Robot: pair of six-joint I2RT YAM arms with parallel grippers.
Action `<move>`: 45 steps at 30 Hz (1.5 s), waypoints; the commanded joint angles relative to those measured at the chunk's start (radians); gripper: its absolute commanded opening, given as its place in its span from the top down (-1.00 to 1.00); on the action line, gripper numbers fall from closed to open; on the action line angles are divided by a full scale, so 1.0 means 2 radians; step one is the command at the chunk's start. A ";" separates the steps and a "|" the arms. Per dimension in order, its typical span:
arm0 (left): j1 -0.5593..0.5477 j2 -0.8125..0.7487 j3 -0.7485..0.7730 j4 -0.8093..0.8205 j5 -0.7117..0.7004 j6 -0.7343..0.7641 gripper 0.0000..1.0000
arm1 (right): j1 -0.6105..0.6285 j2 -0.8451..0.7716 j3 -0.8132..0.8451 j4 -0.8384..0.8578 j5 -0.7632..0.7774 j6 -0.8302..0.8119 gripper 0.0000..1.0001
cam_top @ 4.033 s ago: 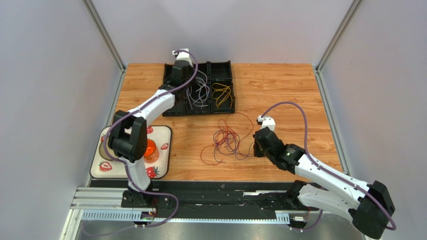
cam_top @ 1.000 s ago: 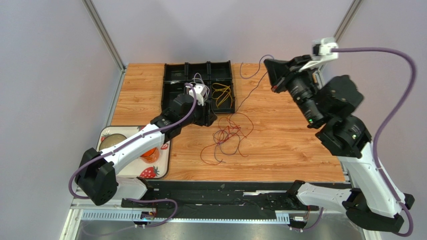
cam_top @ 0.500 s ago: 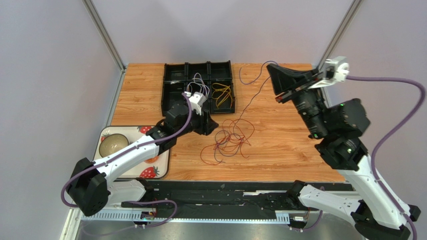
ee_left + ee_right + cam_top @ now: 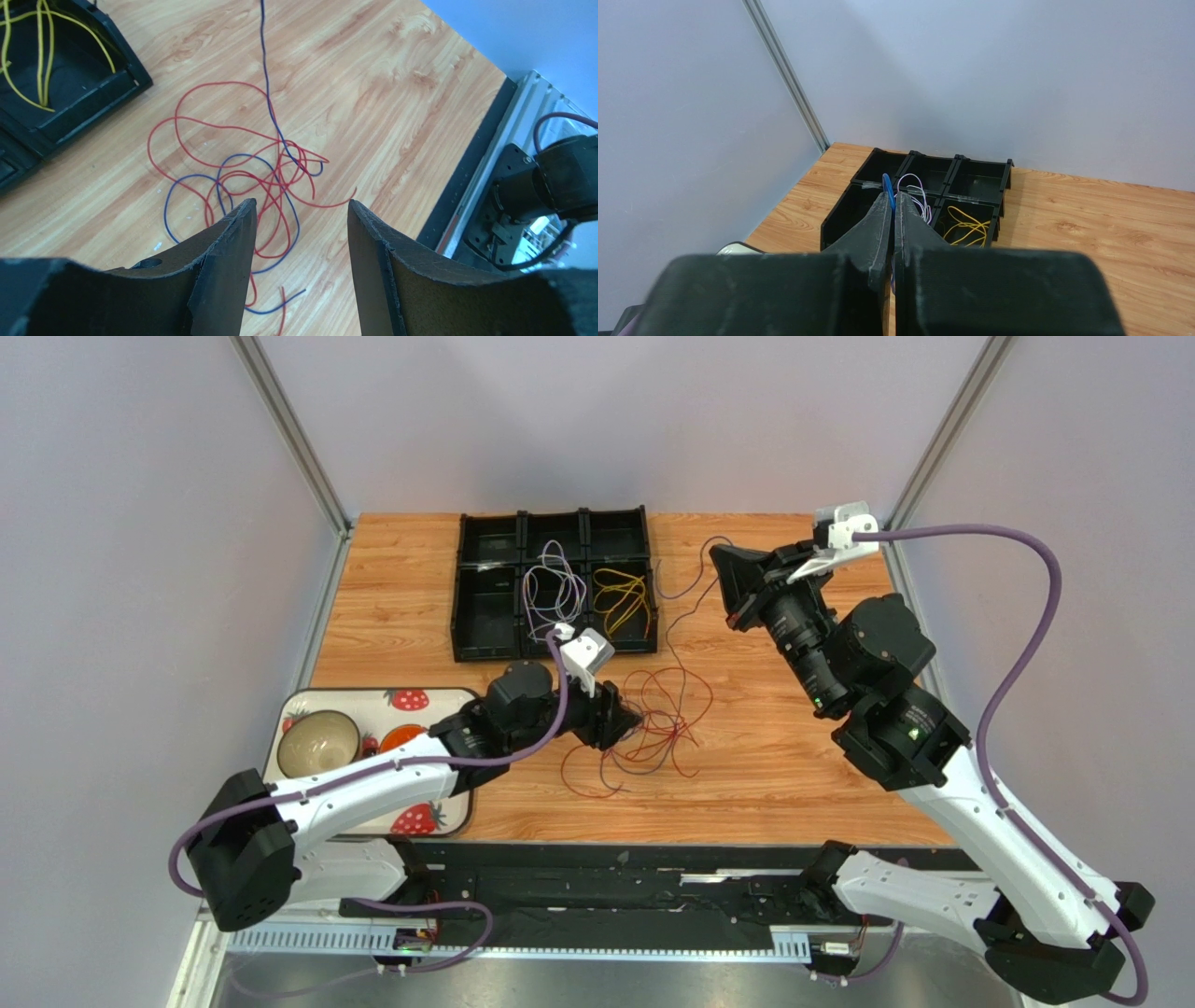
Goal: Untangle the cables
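Cables (image 4: 643, 717): thin red and blue loops, tangled on woodgrain desk (image 4: 758, 770) (one blue strand (image 4: 886, 186) pinched in right claw (image 4: 892, 204), held aloft). Left claw (image 4: 302, 210) spread above them. Yellow, lilac coils lie in black compartmented tray (image 4: 484, 602).

blue cable (image 4: 262, 56) cut at top edge, yellow cables (image 4: 40, 42) cropped top-L, L wrist view

two tools (image 4: 624, 728) (image 4: 725, 588), one bowl (image 4: 316, 742), one organizer (image 4: 484, 609)

Top overhead; left wrist down, close; right wrist forward, maybe high; tray (image 4: 487, 605) shared.
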 commanded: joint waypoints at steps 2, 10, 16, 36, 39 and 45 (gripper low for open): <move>-0.006 0.027 0.029 0.050 -0.035 0.026 -0.18 | 0.000 -0.011 0.005 -0.004 0.012 0.013 1.00; -0.007 0.091 0.069 0.100 -0.012 0.029 -0.19 | 0.000 -0.020 0.009 -0.013 0.006 0.020 1.00; -0.008 0.130 0.092 0.138 -0.024 0.032 -0.19 | 0.000 -0.026 0.012 -0.020 0.003 0.022 1.00; -0.008 0.164 0.131 0.177 -0.088 0.032 1.00 | 0.000 -0.046 0.008 -0.037 0.010 0.022 1.00; -0.008 0.153 0.131 0.172 -0.091 0.041 1.00 | 0.001 -0.047 0.004 -0.038 0.010 0.025 1.00; -0.008 0.102 0.180 0.096 -0.168 0.101 1.00 | 0.000 -0.046 0.010 -0.039 0.007 0.028 1.00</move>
